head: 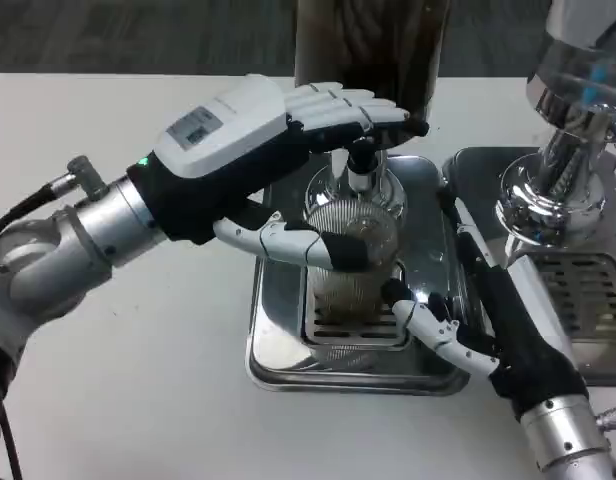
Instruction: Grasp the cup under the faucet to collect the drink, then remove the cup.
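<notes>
A clear ribbed cup stands on the grate of the steel drip tray, right under the faucet of a dark drink dispenser. Brownish drink shows in the cup's lower part. My right hand comes in from the lower right and is open beside the cup, thumb at its base and black fingers along its right side. My left hand reaches over from the left. Its fingers rest on top of the faucet's handle, and its thumb lies across the cup's front.
A shiny chrome machine with its own grated tray stands close on the right, beside my right forearm. White tabletop stretches left of and in front of the drip tray.
</notes>
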